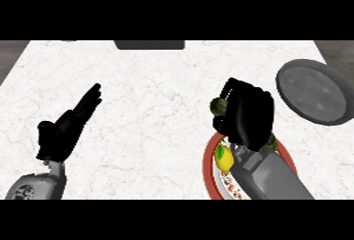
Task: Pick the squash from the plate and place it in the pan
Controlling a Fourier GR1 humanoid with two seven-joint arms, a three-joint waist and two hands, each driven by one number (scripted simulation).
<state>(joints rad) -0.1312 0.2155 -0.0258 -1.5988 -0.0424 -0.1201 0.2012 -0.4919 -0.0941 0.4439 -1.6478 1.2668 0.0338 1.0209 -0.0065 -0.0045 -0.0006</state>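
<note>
A red-rimmed plate (pixel 210 161) lies at the lower right of the white counter, with a yellow lemon (pixel 224 158) on it. My right hand (pixel 245 115) hovers over the plate's far edge, fingers curled round a dark green squash (pixel 218 106) that peeks out at the hand's left side. Most of the squash is hidden by the hand. The grey round pan (pixel 314 91) sits at the right, a short way beyond the hand. My left hand (pixel 69 124) rests open at the left, fingers pointing up.
A dark rectangular object (pixel 150 45) sits at the counter's far edge, top centre. The counter's marble top (pixel 152 93) stretches between the two hands.
</note>
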